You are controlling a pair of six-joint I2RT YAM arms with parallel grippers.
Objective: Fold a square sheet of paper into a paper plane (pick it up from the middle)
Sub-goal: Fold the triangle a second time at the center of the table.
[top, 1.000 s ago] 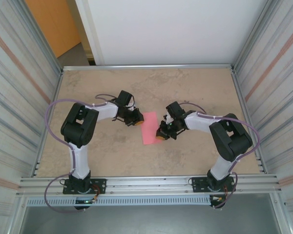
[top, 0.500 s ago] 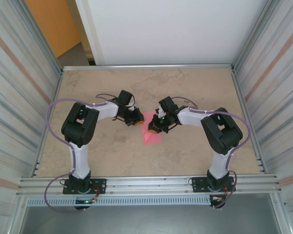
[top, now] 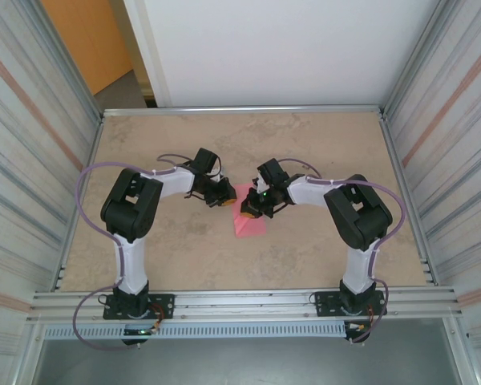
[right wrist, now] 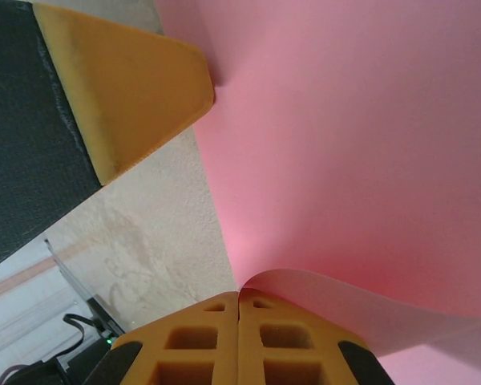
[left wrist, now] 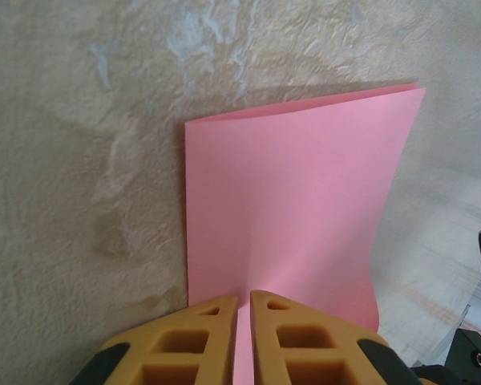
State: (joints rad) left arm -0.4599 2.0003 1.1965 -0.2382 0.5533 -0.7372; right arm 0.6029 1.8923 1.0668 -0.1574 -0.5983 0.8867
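From above, the pink sheet (top: 254, 222) lay near the middle of the table (top: 321, 144), between the two grippers. Its upper part was covered by the right gripper (top: 251, 208), so its outline was hard to read; the near end looked straight. The left gripper (top: 225, 195) sat at the sheet's upper left edge. Both jaw gaps were too small to judge from here.

In the left wrist view, the two yellow fingers (left wrist: 200, 341) were cut off by the bottom edge. Only a thin slit stood between them, and pink showed inside it, so they pinched the sheet's near edge. The rest of the sheet reached away over the table, its far edge slightly raised above a shadow. Dark parts at the lower right were cut off and could not be made out.

In the right wrist view, the fingers (right wrist: 192, 345) were pressed together with no gap, clamped on a curled edge of the sheet that ran into their tips. At the top left, one yellow, black-backed finger (right wrist: 136, 88) of the left gripper touched the sheet's edge with its tip; its partner was hidden.
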